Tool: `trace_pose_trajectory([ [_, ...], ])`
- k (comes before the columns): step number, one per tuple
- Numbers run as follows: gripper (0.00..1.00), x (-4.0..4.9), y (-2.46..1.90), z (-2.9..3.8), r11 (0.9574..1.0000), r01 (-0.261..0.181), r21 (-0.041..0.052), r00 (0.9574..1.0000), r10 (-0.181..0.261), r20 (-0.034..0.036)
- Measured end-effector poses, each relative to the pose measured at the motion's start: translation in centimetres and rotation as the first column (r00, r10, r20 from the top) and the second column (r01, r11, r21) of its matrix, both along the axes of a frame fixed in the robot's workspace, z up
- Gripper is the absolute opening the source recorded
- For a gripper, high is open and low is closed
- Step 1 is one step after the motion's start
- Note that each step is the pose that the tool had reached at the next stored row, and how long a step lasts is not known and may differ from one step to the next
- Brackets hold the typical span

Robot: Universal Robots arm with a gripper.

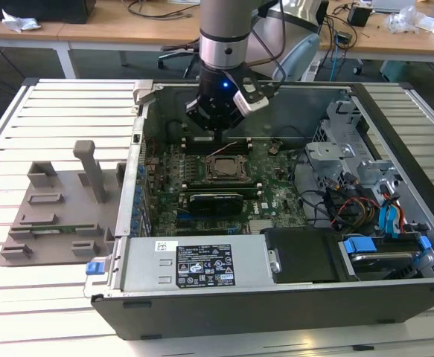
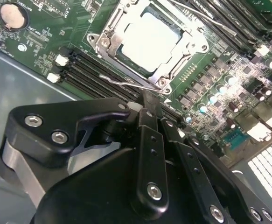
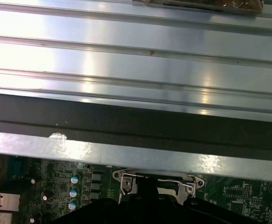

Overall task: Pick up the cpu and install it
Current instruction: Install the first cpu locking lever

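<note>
1. over the open computer case (image 1: 395, 290), the arm's gripper (image 1: 211, 128) hangs above the green motherboard (image 1: 272, 197), a little past the far side of the socket as the exterior view shows it.
2. the cpu (image 2: 149, 39) lies flat inside the socket frame (image 2: 108, 42) in the second wrist view, its silvery-white top bright with glare; in the exterior view the same socket (image 1: 222, 166) sits near the middle of the board.
3. the gripper (image 2: 147, 105) is apart from the cpu in the second wrist view, its black fingers (image 2: 149, 121) drawn together to a narrow tip just beside the near edge of the frame, above the thin wire lever (image 2: 126, 83).
4. nothing is seen between the fingertips; they look closed on themselves and hold no object.
5. rows of black memory slots (image 2: 94, 70) run beside the socket, and a round coin cell (image 2: 12, 15) sits on the board well off to one side.
6. in the first wrist view the socket frame's edge (image 3: 126, 182) and its wire lever (image 3: 173, 181) show on the board, with the case wall (image 3: 126, 154) and the ribbed metal table (image 3: 126, 60) beyond.
7. at the exterior view's left, a grey holder tray (image 1: 53, 223) with upright posts rests on the ribbed table (image 1: 53, 111), close beside the case.
</note>
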State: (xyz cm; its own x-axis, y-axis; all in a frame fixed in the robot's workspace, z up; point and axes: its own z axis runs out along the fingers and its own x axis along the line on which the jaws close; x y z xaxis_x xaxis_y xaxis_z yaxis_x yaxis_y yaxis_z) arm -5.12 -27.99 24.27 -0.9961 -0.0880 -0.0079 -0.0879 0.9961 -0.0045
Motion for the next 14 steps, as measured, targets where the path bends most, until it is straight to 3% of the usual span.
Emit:
trace_pose_trajectory([
  [8, 0.11, -0.17, 0.01, -0.42, 1.0000, 0.000, 0.0007, 1.0000, 0.000, 0.0002],
  [14, 0.11, -0.44, 0.00, -1.04, 0.9999, 0.000, 0.0130, 1.0000, 0.000, -0.0001],
])
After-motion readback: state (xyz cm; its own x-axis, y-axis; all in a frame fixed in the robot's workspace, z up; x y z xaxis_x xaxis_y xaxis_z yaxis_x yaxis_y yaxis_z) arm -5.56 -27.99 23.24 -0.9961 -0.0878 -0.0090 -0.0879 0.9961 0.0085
